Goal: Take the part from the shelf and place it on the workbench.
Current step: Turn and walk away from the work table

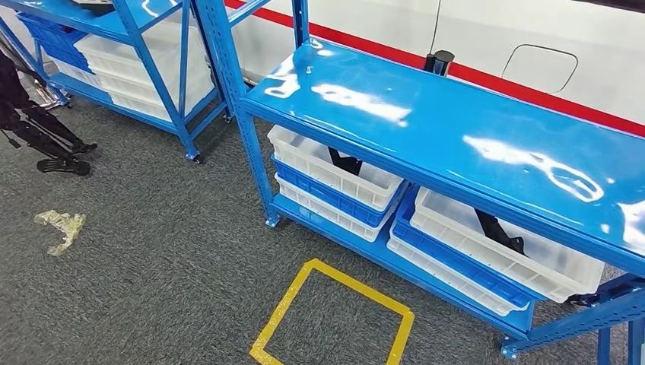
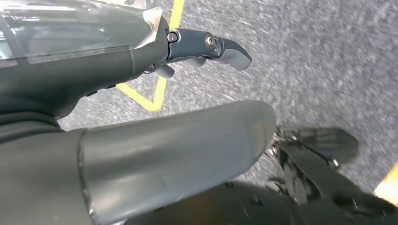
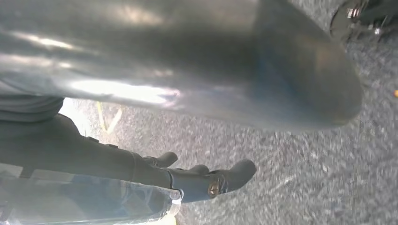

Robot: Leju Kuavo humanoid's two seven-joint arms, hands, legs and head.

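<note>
A blue shelf rack (image 1: 426,129) stands ahead in the head view. On its lower level sit white bins on blue trays. A black part (image 1: 346,162) sticks out of the left bin (image 1: 304,156). Another black part (image 1: 498,228) lies in the right bin (image 1: 548,270). My left hand (image 2: 155,150) hangs over the grey carpet, fingers (image 2: 211,47) stretched away from the thumb and holding nothing. My right hand (image 3: 164,70) also hangs over the carpet, its fingers (image 3: 216,180) straight and empty.
A yellow taped square (image 1: 335,315) marks the carpet in front of the rack. A second blue rack (image 1: 137,46) with white bins stands at the left. A black robot's legs (image 1: 53,144) and crumpled plastic (image 1: 61,226) are on the floor at the left. A small black cylinder (image 1: 439,61) stands behind the shelf top.
</note>
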